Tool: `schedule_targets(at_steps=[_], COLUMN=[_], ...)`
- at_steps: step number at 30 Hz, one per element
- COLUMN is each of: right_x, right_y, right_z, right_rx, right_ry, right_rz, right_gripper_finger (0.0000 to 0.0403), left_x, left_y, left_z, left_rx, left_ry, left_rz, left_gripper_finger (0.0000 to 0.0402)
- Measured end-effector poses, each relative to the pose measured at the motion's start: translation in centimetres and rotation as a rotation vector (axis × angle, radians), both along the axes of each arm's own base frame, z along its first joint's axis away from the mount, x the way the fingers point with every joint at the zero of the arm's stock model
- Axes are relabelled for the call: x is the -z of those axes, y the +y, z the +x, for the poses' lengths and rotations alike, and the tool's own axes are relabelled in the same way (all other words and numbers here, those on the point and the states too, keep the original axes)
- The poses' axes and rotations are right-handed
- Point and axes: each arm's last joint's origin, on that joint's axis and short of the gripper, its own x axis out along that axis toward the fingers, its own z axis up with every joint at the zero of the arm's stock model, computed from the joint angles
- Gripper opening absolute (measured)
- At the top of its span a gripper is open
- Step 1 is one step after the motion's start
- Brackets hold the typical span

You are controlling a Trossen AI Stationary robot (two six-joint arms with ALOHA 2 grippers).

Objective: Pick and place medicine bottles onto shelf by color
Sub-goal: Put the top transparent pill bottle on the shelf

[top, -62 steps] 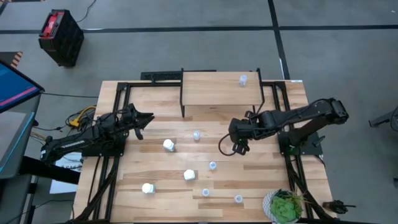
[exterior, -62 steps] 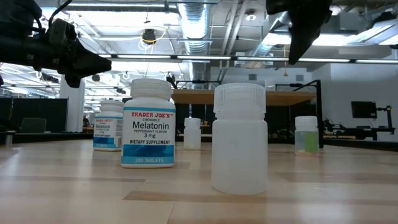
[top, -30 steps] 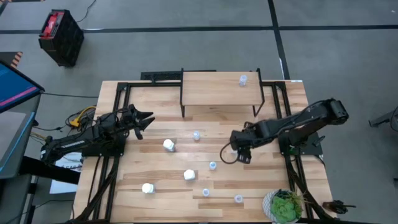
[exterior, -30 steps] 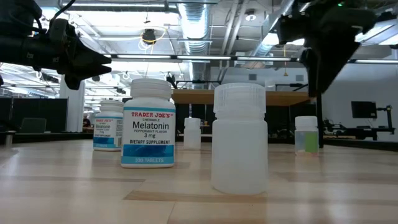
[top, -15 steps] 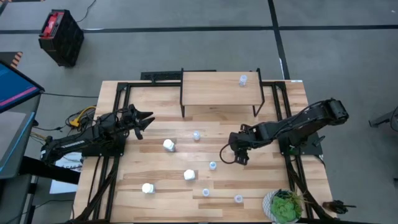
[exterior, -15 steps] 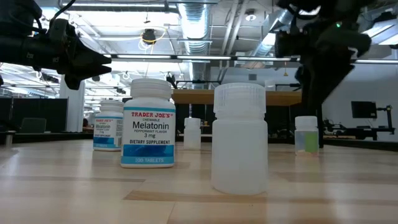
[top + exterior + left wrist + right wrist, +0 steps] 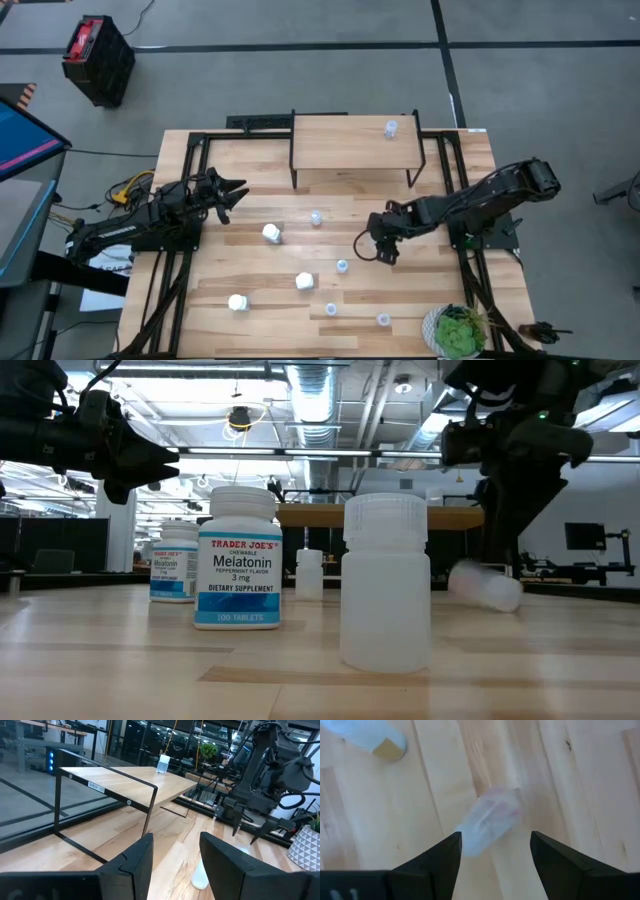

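Right gripper (image 7: 385,247) is hanging mid-table with fingers spread, grasping nothing; a small translucent bottle (image 7: 490,820) is lying tipped on its side on the table (image 7: 470,290) beneath it. Left gripper (image 7: 232,192) is waiting released at the table's left. Shelf (image 7: 350,145) is bearing one translucent bottle (image 7: 390,128). Melatonin bottles (image 7: 238,560) are standing upright.

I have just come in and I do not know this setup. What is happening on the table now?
The right gripper, fingers open, hangs over a small translucent bottle that lies tipped on the table, not gripped. The left gripper waits open at the left side. One translucent bottle stands on the shelf; the others remain on the table.
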Motion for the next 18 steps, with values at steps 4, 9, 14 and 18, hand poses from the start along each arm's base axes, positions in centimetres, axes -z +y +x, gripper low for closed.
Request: schedule_targets(at_steps=[4, 9, 14, 18], right_x=[0.0, 0.0, 0.0, 0.0], right_y=[-0.3, -0.3, 0.1, 1.2], right_z=[0.0, 0.0, 0.0, -0.2], right_rx=[0.016, 0.042, 0.029, -0.084], right_ry=[-0.003, -0.004, -0.003, 0.011], right_rz=[-0.015, -0.001, 0.008, 0.052], right_gripper_finger=[0.026, 0.026, 0.026, 0.026], left_x=[0.0, 0.0, 0.0, 0.0], left_y=[0.0, 0.0, 0.0, 0.0], left_z=[0.0, 0.0, 0.0, 0.0], left_rx=[0.0, 0.0, 0.0, 0.001], left_ry=[0.0, 0.0, 0.0, 0.0], left_rz=[0.0, -0.001, -0.001, -0.001], left_gripper_finger=[0.0149, 0.0149, 0.0149, 0.0149])
